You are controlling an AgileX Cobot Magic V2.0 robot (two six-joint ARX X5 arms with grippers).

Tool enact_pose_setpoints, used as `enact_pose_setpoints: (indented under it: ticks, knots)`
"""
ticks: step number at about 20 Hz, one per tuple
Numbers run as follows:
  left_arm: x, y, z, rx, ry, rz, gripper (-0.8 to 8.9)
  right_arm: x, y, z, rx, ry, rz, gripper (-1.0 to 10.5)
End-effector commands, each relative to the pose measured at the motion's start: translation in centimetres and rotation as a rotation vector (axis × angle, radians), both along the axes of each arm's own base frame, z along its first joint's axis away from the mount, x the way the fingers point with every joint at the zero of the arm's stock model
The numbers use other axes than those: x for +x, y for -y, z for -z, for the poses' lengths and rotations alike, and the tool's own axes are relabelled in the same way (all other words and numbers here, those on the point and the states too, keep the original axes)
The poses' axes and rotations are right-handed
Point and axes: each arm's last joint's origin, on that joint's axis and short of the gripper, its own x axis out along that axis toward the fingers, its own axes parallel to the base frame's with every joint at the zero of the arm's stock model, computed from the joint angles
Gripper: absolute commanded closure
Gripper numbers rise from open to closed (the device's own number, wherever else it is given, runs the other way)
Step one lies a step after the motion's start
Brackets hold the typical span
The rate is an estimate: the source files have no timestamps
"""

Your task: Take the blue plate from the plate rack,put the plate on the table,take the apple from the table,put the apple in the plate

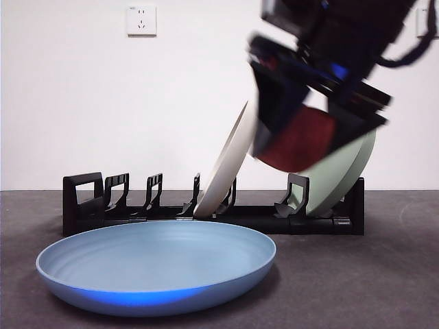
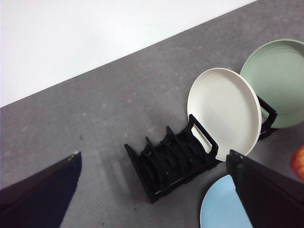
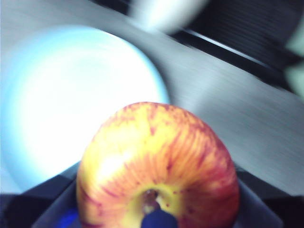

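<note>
Apple (image 3: 159, 168) sits clamped in the right pincer (image 1: 302, 133), raised in front of the plate rack (image 1: 212, 205), by its end holding the sage-green plate (image 1: 343, 175). Blue plate (image 1: 156, 266) lies flat on the worktop (image 1: 384, 274) just before the rack, its surface bare. Cream-white plate (image 1: 230, 161) leans in the rack's middle slots. Left pincer (image 2: 156, 199) hangs high with jaws spread apart, gripping nothing.

The apple (image 1: 302, 140) is motion-blurred in front view (gripper covering its top); the blue plate (image 2: 223, 205) is cropped in left wrist view.
</note>
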Motion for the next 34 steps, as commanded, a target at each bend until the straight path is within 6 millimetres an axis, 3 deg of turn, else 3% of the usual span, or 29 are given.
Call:
enact_pose_setpoints:
  ticks: [1, 5, 9, 12, 16, 22, 27, 30, 34]
  knots:
    - [0.6, 0.2, 1.4, 0.001, -0.032, -0.031, 2.84, 0.1, -1.2, -0.8, 0.042, 0.023, -0.019, 9.6]
    - [1.3, -0.8, 4.2, 0.050, -0.087, -0.173, 2.84, 0.2, -3.3, -2.4, 0.094, 0.071, -0.065, 9.6]
    - [0.1, -2.0, 5.4, 0.023, -0.090, -0.235, 2.84, 0.5, -6.0, -2.9, 0.102, 0.079, -0.121, 9.6]
    - [-1.7, -3.0, 5.1, -0.011, -0.069, -0.254, 2.84, 0.9, -8.4, -1.3, 0.069, 0.047, -0.161, 9.6]
    - [-4.8, -4.7, 4.7, -0.065, -0.036, -0.273, 2.84, 1.2, -10.4, 2.2, -0.007, -0.014, -0.197, 9.6]
    - [-7.4, -6.1, 4.8, -0.098, -0.031, -0.272, 2.84, 1.8, -11.5, 7.1, -0.109, -0.112, -0.203, 9.6]
    - [-7.8, -6.3, 5.2, -0.076, -0.067, -0.272, 2.84, 1.7, -11.7, 7.9, -0.133, -0.134, -0.209, 9.3]
    - [-7.8, -6.3, 5.2, -0.078, -0.069, -0.268, 2.84, 1.5, -11.5, 8.1, -0.159, -0.158, -0.208, 7.1]
    - [-7.8, -6.2, 5.2, -0.092, -0.078, -0.248, 2.84, 1.4, -11.3, 8.2, -0.174, -0.170, -0.211, 6.2]
